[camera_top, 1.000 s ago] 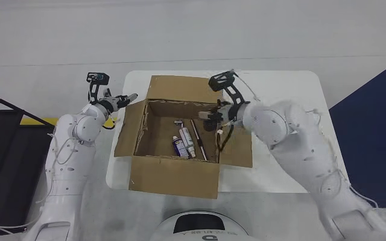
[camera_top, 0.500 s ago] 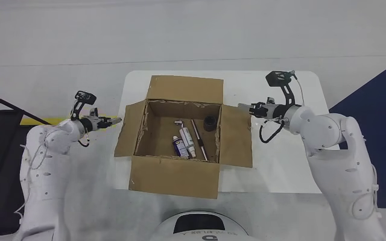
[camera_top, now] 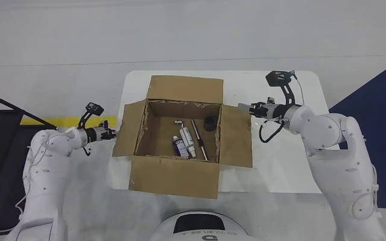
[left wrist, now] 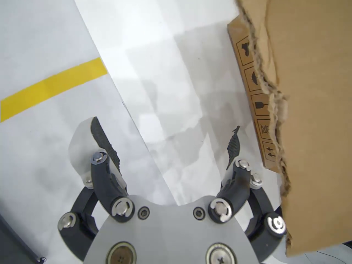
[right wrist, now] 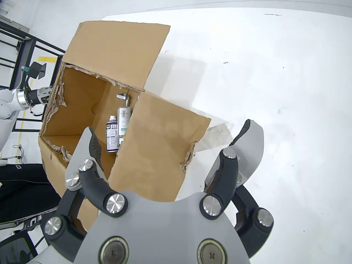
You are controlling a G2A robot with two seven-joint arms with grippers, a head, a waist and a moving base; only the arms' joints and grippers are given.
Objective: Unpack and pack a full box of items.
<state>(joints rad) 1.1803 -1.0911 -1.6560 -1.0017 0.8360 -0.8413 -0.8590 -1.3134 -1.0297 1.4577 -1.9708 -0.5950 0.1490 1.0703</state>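
White table (camera_top: 283, 162), with an open cardboard box (camera_top: 175, 176) on its left part, all four flaps folded out and the edges torn. My left gripper (left wrist: 165, 138) hangs at the table's left edge, just outside the left flap, fingers spread, holding nothing. My right gripper (right wrist: 170, 134) is over bare table just beside the right flap, also spread wide and empty. The contents are on the box floor, right of centre, so the box is not unpacked yet. A thin dark rod (camera_top: 199, 140) is the longest item and, of the long items, lies closest to the right wall. A white bottle (camera_top: 187, 140) lies just beside it, and a smaller blue-and-white spray can (camera_top: 178, 146) lies against the bottle. A small black cap (camera_top: 210, 123) sits apart in the far right corner. Rod, bottle and can all lie flat, with their long axes running roughly from the far wall toward me, slightly slanted. From my right gripper everything lies inward and down, past the right flap. The left gripper is well apart from it all, with the raised left flap in between. My call is that the right arm is nearer, with the cap its closest pick. For the long items the fingers should close across the axis.
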